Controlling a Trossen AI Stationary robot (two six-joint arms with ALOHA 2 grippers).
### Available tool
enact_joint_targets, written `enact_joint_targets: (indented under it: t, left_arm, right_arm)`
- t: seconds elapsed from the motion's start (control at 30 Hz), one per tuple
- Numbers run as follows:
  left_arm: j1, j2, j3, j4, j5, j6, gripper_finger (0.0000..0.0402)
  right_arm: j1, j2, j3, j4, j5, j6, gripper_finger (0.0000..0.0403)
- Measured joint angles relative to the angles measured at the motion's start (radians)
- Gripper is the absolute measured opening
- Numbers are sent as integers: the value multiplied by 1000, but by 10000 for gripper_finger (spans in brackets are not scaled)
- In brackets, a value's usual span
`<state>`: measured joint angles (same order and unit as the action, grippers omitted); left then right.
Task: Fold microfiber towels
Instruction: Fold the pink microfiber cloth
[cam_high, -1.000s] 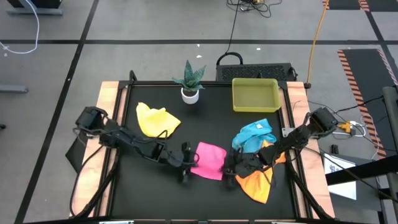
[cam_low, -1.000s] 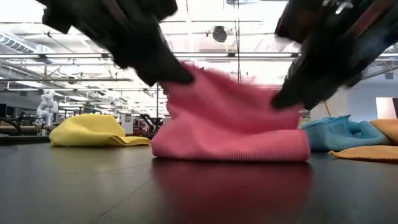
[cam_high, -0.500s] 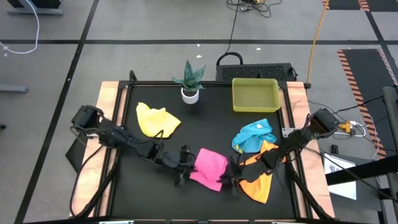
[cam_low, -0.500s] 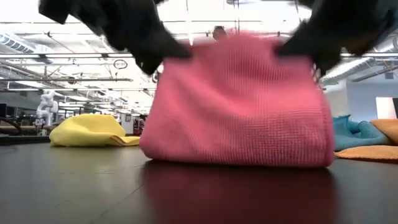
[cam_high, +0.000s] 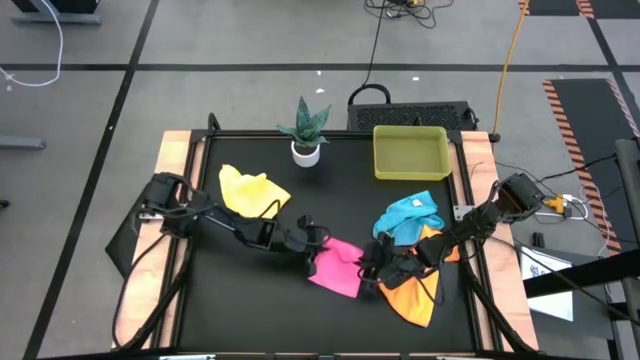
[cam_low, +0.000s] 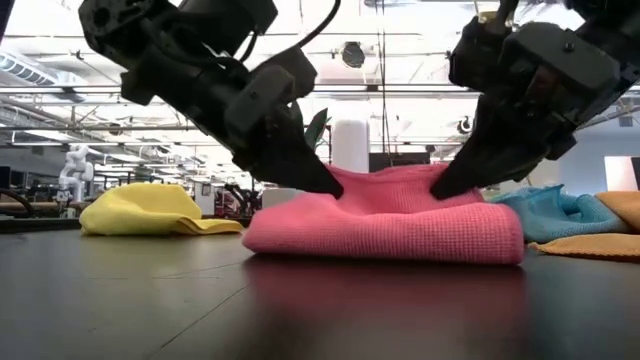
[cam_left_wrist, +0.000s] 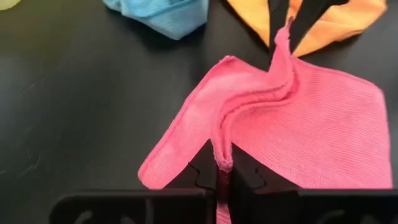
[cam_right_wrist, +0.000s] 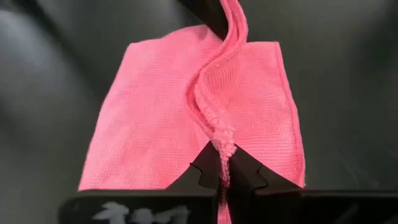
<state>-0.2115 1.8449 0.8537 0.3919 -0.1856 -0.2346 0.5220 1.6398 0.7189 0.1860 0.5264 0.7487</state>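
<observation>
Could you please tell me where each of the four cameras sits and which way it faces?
High view: overhead, slanting down; table, both arms.
Low view: tabletop height, level into the room; both arms grip the pink towel.
Left wrist view: past the left pincer, along the towel edge.
Right wrist view: past the right pincer.
Both wrist views share the pink towel's pinched edge.

pink towel (cam_low: 385, 228) lowered with its pinched edge still held up, both grippers moved back
</observation>
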Motion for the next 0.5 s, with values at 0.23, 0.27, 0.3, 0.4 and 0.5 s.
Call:
enact_joint_targets:
  t: [0.23,0.27,0.3,0.4,0.5]
  left_arm:
    - [22,2,0,0,-1,44,38]
    - [22,2,0,1,-1,51,41]
    - [22,2,0,-1,-1,55,46]
    - [29,2,0,-27,0,49,69]
    - [46,2,0,-51,-1,31,99]
  right_arm:
    - [-20,0,-79,48,2,77,0]
    - [-23,0,-95,65,3,86,0]
    - [-25,0,-109,85,3,94,0]
    - [-25,0,-146,140,4,104,0]
    - [-25,0,-156,162,4,104,0]
